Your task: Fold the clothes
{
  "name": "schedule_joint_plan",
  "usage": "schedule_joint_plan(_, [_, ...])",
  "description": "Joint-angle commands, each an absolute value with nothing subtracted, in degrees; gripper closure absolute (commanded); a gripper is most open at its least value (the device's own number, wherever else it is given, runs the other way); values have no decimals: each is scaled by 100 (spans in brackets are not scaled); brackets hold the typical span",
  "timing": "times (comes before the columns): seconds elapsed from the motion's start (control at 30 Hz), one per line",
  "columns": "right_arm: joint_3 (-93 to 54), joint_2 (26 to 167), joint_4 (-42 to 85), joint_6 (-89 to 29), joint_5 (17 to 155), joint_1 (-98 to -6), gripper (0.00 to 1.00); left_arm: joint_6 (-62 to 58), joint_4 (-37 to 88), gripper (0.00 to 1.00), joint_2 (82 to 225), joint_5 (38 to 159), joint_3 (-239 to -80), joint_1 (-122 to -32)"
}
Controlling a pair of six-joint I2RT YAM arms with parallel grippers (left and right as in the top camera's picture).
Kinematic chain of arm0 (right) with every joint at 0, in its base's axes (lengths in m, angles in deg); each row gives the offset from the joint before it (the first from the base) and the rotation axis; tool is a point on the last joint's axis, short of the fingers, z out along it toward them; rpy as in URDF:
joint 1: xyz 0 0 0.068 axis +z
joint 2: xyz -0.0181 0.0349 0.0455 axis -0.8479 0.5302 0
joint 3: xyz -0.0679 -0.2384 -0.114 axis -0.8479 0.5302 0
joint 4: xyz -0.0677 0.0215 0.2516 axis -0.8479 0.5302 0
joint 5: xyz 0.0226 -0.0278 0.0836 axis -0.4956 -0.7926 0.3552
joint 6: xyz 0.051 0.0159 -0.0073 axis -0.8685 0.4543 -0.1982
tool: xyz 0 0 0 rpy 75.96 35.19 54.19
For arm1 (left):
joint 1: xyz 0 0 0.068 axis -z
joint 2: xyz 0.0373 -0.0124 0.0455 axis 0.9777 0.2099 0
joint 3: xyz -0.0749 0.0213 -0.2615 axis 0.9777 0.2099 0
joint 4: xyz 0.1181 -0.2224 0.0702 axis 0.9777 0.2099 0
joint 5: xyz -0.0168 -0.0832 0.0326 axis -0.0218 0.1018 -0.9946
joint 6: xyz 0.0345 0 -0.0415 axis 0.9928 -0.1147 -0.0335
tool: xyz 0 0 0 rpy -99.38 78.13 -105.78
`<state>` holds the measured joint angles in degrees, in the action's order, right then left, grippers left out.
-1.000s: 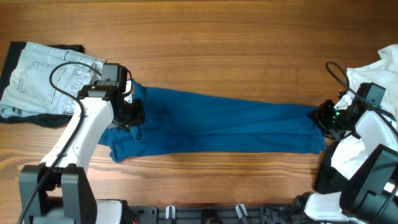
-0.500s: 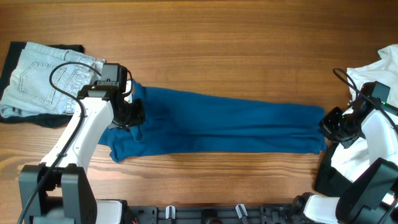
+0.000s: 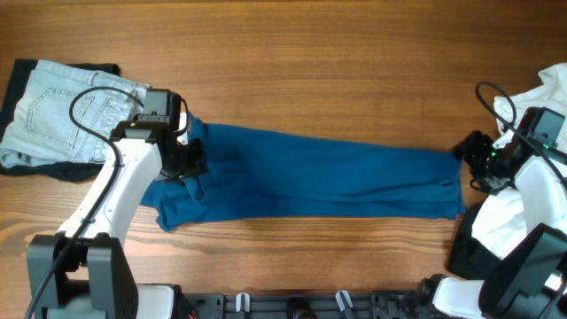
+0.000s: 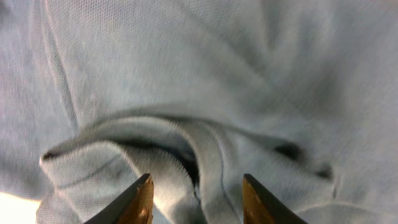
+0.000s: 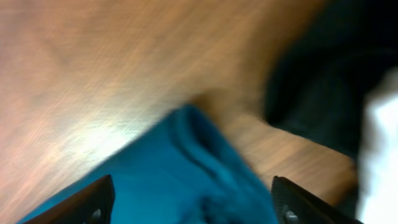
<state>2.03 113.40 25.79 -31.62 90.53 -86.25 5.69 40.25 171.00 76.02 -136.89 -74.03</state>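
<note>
overhead: shirt (image 3: 310, 173) under l hand (image 3: 192, 165), just beside r hand (image 3: 468, 150)

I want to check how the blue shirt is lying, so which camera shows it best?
The overhead view: the whole blue shirt shows, stretched across the table. The left wrist view shows only pale, washed-out folds of it close up; the right wrist view shows one blurred corner.

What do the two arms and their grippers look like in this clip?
Both arms have white links with black joints. A thin black cable loops above the left arm; another runs by the right arm. The left gripper and right gripper are black, with a small green light near the right one. The left fingers look tan, the right fingers dark grey.
</note>
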Motion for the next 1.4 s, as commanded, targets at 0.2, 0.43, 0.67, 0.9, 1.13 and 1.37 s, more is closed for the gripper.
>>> schedule_joint_plan(0.2, [175,12285,2203,-2874,9523,-8405,54,880,3037,41,17277,7819,-13646,-7398])
schedule_joint_plan(0.43, [175,12816,1047,-3479,9158,-8409,96,967,2322,43,18410,7821,-13646,-7398])
schedule_joint_plan(0.67, [175,12822,588,-3645,8474,-8431,96,945,1470,43,18888,7878,-13646,-7398])
schedule_joint_plan(0.9, [173,12820,-110,-3099,10017,-8431,77,725,196,50,18888,7860,-13648,-7595])
schedule_joint_plan(1.13, [173,12739,133,-2751,10544,-8444,31,598,283,55,18886,7773,-13654,-8288])
schedule_joint_plan(1.37, [175,12737,747,-2642,10011,-8527,13,666,473,57,18886,8146,-13657,-9016])
